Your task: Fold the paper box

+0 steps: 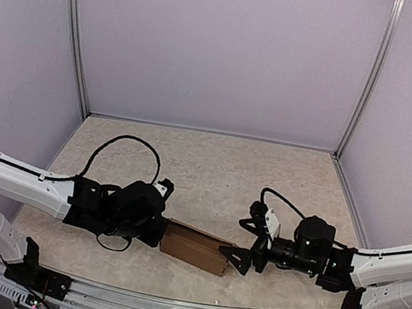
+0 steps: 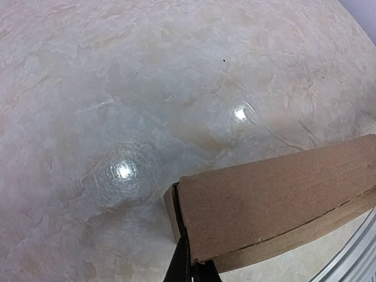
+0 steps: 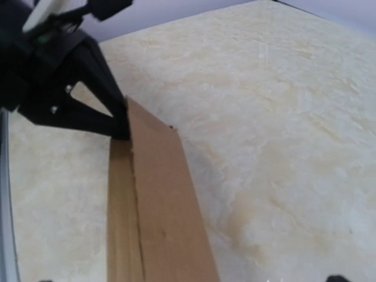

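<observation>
Right gripper [image 1: 232,237] stands with its jaws wide apart at the right end of the paper box [image 1: 195,248], and its nearer finger is above that end. Left gripper [image 1: 161,232] is pinched together on the box's left end, where its dark fingertips [image 3: 119,126] meet on the cardboard edge. Between the two, the closed brown carton lies flat on the worktop [image 1: 211,171], close to its near edge. Beyond it the mottled beige surface runs back to pale walls [image 1: 223,47] joined by metal corner posts [image 1: 79,40].
</observation>
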`<state>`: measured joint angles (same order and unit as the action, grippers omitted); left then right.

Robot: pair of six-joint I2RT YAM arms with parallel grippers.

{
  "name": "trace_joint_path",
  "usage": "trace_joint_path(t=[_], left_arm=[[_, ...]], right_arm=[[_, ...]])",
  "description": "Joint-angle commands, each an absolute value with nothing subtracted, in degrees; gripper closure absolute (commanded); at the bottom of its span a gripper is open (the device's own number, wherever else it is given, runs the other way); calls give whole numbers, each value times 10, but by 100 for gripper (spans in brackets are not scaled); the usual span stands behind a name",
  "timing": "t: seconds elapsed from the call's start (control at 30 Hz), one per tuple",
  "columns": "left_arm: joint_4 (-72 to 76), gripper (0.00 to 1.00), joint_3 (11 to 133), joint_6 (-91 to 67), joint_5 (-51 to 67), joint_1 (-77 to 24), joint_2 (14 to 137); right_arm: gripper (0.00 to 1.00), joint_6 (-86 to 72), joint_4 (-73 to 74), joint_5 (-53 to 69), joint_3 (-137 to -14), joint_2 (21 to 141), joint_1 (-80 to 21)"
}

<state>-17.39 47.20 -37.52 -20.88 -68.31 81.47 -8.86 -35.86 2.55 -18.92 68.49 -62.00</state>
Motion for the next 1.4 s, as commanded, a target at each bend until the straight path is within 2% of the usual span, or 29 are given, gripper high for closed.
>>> trace_joint_path(t=[0.0,0.13,0.47,0.6,0.8,0.93,1.2,1.37], left_arm=[[-258,100,461,-385,-179,-689,850],[-258,100,468,-391,-184,-689,856],[-259,100,480,-416,-178,-689,875],[-262,100,485,-425,-178,-689,877],[-260,100,485,-442,-173,-690,878],[-260,100,482,-447,-171,-689,877],[-264,100,475,-455,-176,-689,870],[-269,100,478,-461,-180,-689,869]], right_arm=[[0,-159,-168,-34,-221,611,-613],[2,-139,-79,-33,-241,559,-613],[37,-187,127,-42,-315,542,-623],[44,-195,172,-74,-333,558,-636],[48,-183,200,-101,-362,604,-649],[55,-171,202,-107,-386,638,-652],[83,-159,212,-105,-418,677,-658],[97,-160,220,-102,-428,681,-661]])
